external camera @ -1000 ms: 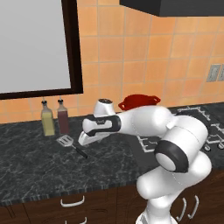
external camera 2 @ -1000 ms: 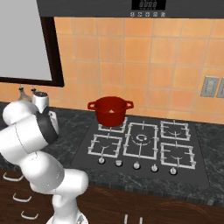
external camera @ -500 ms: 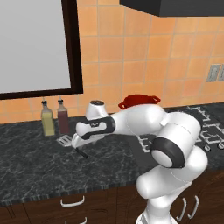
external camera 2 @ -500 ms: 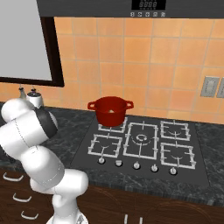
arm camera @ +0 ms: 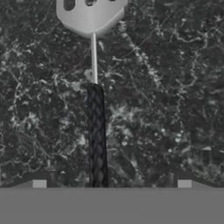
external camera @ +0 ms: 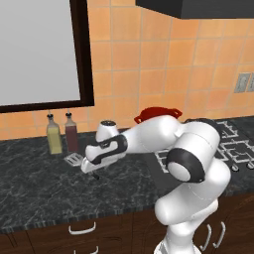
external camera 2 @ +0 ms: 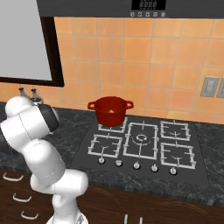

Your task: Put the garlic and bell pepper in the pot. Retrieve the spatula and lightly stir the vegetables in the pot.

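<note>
Dark-handled spatula (arm camera: pixel 96 131) lies flat on worktop (arm camera: pixel 175 87), centre frame in hand view; jaws wide, straddling handle, holding nothing.

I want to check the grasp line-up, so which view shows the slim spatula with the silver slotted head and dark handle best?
The hand view: the spatula lies lengthwise on the dark counter, handle centred. The left base view shows just its head beside the arm; the right base view adds nothing.
</note>
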Controlling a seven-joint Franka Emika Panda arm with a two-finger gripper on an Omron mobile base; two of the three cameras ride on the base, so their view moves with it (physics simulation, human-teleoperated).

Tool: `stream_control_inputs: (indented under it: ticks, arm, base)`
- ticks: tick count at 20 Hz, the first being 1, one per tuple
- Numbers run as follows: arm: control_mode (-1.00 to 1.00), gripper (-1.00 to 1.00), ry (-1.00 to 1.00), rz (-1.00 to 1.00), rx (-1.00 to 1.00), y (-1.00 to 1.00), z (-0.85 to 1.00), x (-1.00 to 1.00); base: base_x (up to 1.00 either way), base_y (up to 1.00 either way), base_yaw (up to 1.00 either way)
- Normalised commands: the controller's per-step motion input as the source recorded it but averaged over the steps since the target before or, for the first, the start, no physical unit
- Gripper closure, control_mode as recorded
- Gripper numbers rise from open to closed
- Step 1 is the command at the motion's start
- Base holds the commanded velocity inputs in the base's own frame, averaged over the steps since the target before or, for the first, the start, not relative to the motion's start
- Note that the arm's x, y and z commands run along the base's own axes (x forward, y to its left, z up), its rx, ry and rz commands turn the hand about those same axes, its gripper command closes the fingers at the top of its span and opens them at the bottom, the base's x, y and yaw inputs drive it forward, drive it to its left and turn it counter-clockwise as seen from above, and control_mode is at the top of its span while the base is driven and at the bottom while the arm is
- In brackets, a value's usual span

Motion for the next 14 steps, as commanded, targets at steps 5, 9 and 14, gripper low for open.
stream_control_inputs:
  ticks: [5,9,14]
  arm:
    - [-1.0,-1.0,0.0,0.0,-0.02,0.09,-0.27,-0.1]
    - [-1.0,-1.0,0.0,0.0,0.0,0.04,-0.2,-0.01]
    - [-1.0,-1.0,0.0,-0.01,0.0,0.0,-0.16,-0.01]
  base:
    - [0.0,0.0,0.0]
    - [0.0,0.0,0.0]
    - [0.0,0.0,0.0]
